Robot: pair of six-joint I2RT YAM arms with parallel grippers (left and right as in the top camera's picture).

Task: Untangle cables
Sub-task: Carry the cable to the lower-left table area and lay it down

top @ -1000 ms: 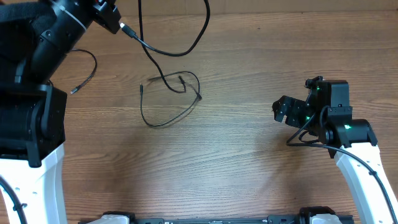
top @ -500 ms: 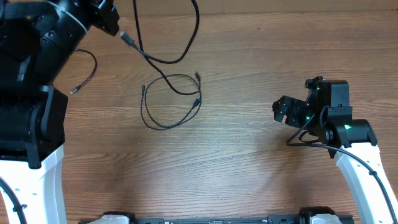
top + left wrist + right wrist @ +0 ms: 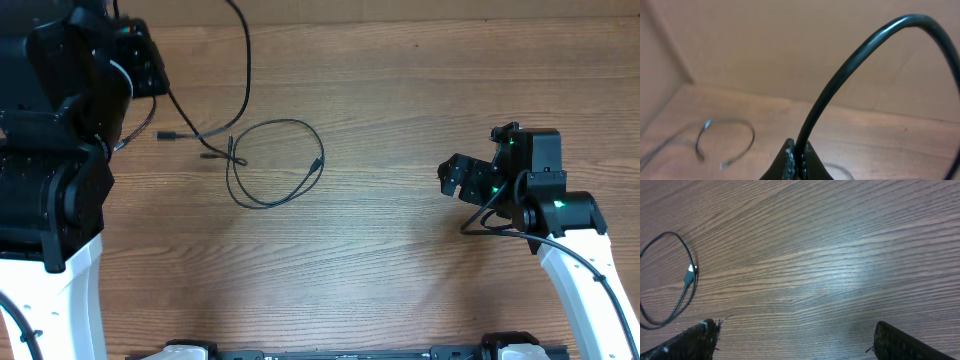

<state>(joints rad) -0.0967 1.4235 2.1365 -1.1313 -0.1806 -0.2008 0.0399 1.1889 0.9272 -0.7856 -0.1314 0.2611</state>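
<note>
Brown wood-grain tabletop (image 3: 400, 260) w/ thin black looped cables (image 3: 321, 163); left gripper (image 3: 797, 156) clamped on one of them, right gripper (image 3: 797, 340) spread wide, empty.

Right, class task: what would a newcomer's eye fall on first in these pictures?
A black cable arching up from the shut left gripper fills the left wrist view. On the wooden table, left of centre, a second cable lies in a loose loop, and the right gripper sits open at the right, apart from it.
</note>
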